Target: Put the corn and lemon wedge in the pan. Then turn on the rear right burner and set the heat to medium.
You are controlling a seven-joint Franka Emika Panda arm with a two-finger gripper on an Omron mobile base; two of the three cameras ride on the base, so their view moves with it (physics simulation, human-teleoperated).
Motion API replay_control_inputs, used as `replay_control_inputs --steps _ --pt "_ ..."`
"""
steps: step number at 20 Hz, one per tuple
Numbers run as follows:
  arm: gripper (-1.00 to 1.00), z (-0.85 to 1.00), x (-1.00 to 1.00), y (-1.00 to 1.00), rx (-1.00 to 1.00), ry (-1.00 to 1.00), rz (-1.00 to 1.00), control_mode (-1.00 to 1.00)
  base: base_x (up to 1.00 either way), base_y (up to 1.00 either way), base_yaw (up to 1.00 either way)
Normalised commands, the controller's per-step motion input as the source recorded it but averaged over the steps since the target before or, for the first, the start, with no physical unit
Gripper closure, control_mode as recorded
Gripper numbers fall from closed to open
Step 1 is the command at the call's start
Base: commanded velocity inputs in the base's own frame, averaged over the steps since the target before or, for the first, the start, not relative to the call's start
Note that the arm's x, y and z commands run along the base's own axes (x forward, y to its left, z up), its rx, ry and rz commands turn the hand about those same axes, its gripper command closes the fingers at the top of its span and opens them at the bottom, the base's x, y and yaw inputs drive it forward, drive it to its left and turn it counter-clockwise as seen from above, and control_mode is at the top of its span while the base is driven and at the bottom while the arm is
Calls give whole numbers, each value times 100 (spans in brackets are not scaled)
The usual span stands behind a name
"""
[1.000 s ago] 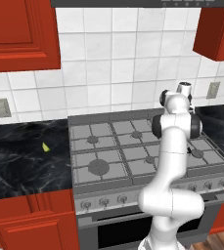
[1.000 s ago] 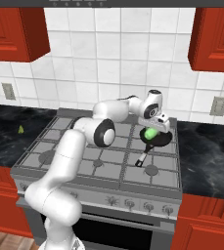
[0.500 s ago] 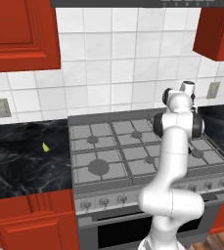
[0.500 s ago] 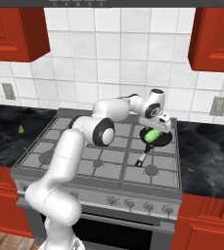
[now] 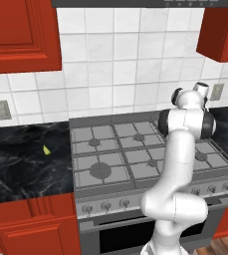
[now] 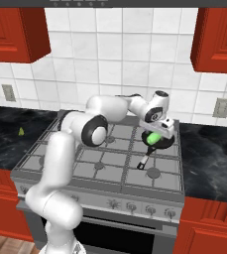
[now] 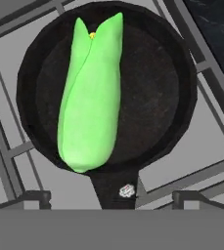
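We found the gripper (image 6: 160, 130) hovering just above the pan (image 6: 166, 142) at the rear right of the stove (image 6: 110, 163), its jaws spread wide and gripping nothing. In the hand view its 2 dark fingertips (image 7: 35, 196) stood far apart at the bottom, 1 to either side of the pan's handle (image 7: 114, 188), and touched neither pan nor corn.

The corn (image 7: 91, 93) lay flat inside the pan (image 7: 179, 88), a bright green cob with a split tip showing a speck of yellow. Its rounded end rested near the handle side, slightly over the rim. In the right base view the corn (image 6: 155, 137) showed as a green patch just under the hand, and the handle (image 6: 144, 161) pointed toward the front of the stove, ending in a black tip.

The lemon wedge (image 5: 46, 150) sat on the black marbled counter (image 5: 21, 164) to the left of the stove, well apart from the pan. It appeared in the right base view too (image 6: 21, 131). Grey grates (image 5: 115, 159) covered the burners, and knobs (image 5: 105, 205) lined the stove front. Red cabinets (image 5: 21, 35) hung above a white tiled wall (image 5: 115, 74).
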Motion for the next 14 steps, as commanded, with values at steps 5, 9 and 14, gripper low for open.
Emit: replay_control_inputs --steps 5,9,14 --pt "-100 40 -65 50 0 -14 2 -100 0 0 0" --pt "-100 52 -60 69 -2 -10 5 -100 0 0 0" --pt "-100 41 -43 87 -3 -3 9 -100 0 0 0"
